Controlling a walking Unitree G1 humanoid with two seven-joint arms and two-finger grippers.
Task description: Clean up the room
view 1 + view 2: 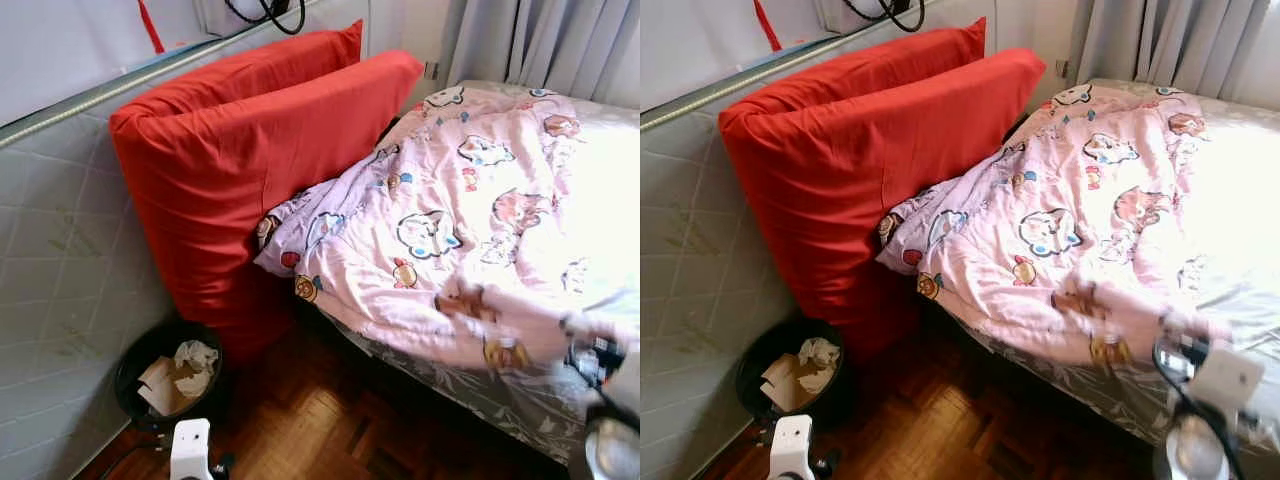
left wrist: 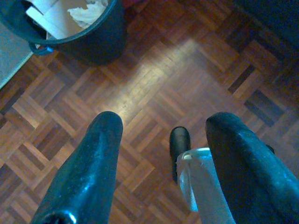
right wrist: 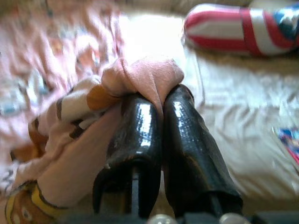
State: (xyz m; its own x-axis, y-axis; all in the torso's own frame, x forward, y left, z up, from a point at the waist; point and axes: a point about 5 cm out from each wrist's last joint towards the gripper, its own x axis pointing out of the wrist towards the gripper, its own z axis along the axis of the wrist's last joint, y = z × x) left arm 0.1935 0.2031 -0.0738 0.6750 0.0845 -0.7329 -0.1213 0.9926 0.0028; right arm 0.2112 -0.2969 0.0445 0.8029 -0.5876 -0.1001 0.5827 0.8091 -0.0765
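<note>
Nearest, the left gripper (image 2: 159,154) is seen hanging over the dark wooden parquet floor (image 2: 154,70), its two black fingers spread wide with nothing between them. A black round waste bin holding crumpled paper and cardboard (image 1: 165,375) stands just beyond it, at the foot of the grey quilted upright mattress (image 1: 60,300).

At the near edge of the bed, the right gripper (image 3: 161,100) is found with its fingers pressed together on a fold of the pink cartoon-printed quilt (image 1: 450,230); the cloth is bunched over and around the fingertips, so the quilt is judged to be held. In the head views this gripper (image 1: 1185,355) is blurred, at the quilt's lower right corner.

The deciding relation is noted: the quilt lies rumpled across the bed, its bulk extending away from the closed right jaws toward the large red folded mattress propped against the upright mattress. The right arm is plainly the nearer; the left is well apart from the bedding.

Farther off, a red, white and blue striped cushion (image 3: 243,28) rests on the pale sheet, and grey curtains (image 1: 560,45) hang behind the bed.
</note>
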